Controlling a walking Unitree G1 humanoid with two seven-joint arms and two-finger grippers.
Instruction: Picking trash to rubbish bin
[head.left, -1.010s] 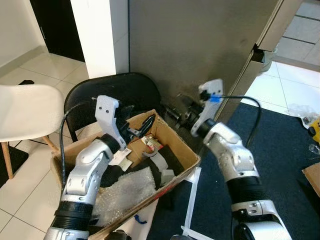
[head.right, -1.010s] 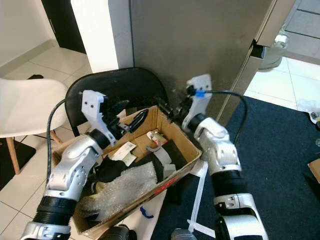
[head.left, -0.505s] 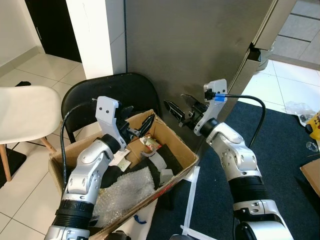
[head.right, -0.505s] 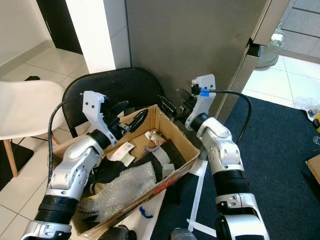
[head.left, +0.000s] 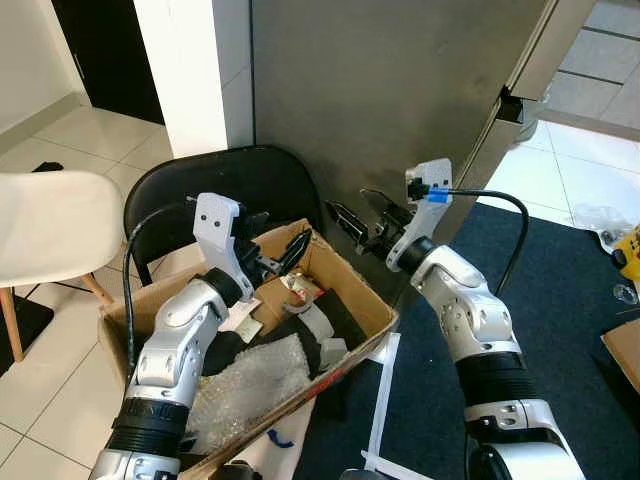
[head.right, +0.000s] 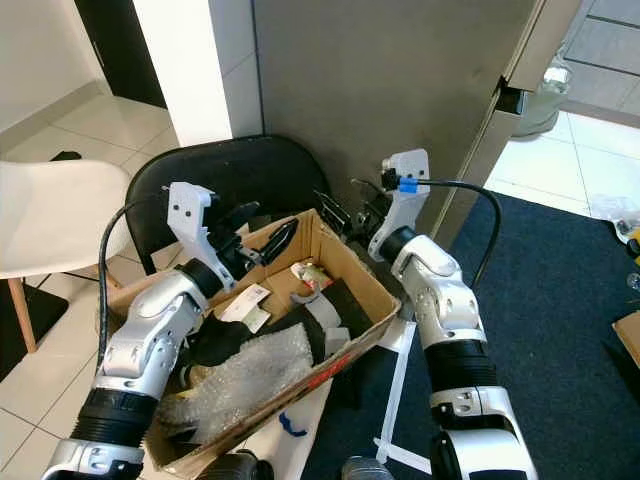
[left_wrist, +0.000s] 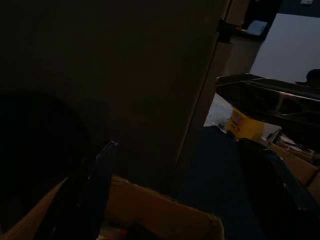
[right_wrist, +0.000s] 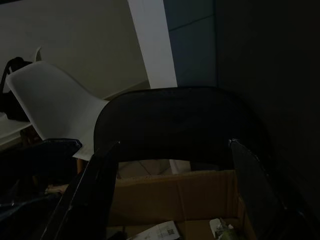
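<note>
Left eye view: since a second ago our right gripper has kept its height by the far corner of the box and spread its fingers wide, holding nothing; over the last half second it has barely moved. We read that as a drop just finished, or a reach being reset, so the next pick has yet to begin.

Our left gripper has stayed put over the box's back wall, fingers parted and empty. Below and just ahead of it lies the trash: a crumpled wrapper, paper slips, and bubble wrap nearer our body.

For room, the grey panel stands close behind the right gripper, so it can hardly go further forward. The black chair back rises just behind the left gripper. Open space lies downward into the box, and to the right gripper's outer side over the dark carpet. The box's rim sits just beneath both grippers.
</note>
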